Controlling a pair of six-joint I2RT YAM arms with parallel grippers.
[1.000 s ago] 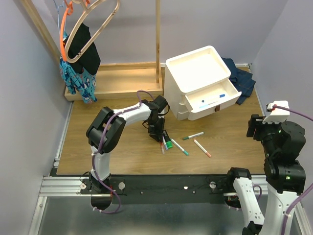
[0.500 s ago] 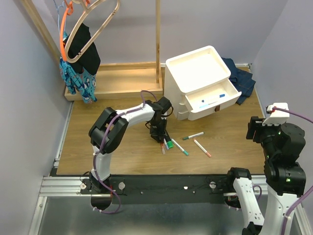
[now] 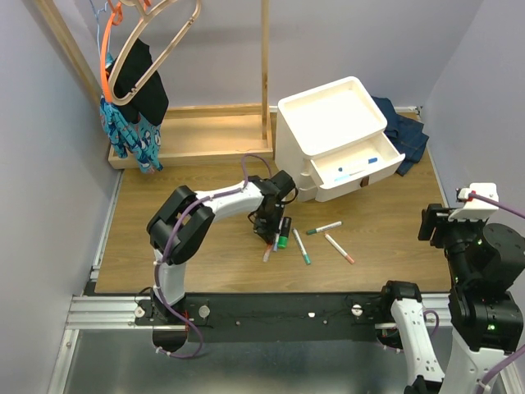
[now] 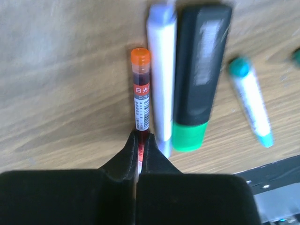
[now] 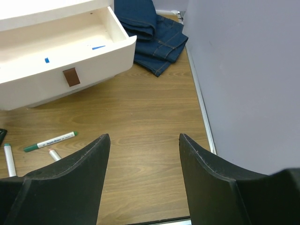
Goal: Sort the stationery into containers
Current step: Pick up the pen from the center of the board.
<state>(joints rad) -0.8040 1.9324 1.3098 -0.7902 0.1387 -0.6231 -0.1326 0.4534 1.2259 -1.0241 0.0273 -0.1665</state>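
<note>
**A:** How is the left arm set?

**B:** It reaches forward from its base and bends in toward the middle of the table, wrist tipped down. The left gripper (image 4: 138, 140) is low over a cluster of markers just in front of the white drawer unit (image 3: 289, 154).

**A:** And its jaws?

**B:** Pressed together, pinching the middle of a slim orange-capped pen (image 4: 142, 93). The pen lies flat on the wood, its capped end pointing away from the fingers.

**A:** What is crowding it?

**B:** A slim white marker (image 4: 162, 70) lies right alongside the pen, parallel to it. A thick black-and-green marker (image 4: 199, 75) lies against that one's far side. A teal-capped marker (image 4: 251, 101) lies apart from them, at an angle.

**A:** The right arm?

**B:** It is raised at the right edge of the table, near the wall. The right gripper (image 5: 144, 140) has its fingers spread wide with only bare tabletop between them.

**A:** Anything else out on the table?

**B:** A green-capped marker (image 5: 50, 141) and an orange-tipped marker (image 3: 339, 248) lie loose between the cluster and the right arm. The unit's open drawer (image 5: 61, 89) is pulled out toward the right arm, with a blue-capped marker (image 3: 357, 171) inside. Folded jeans (image 5: 154, 28) lie behind the unit by the right wall. The wooden rack base (image 3: 205, 135) sits to the unit's left, with clothes on hangers (image 3: 131, 90) above its left end.
</note>
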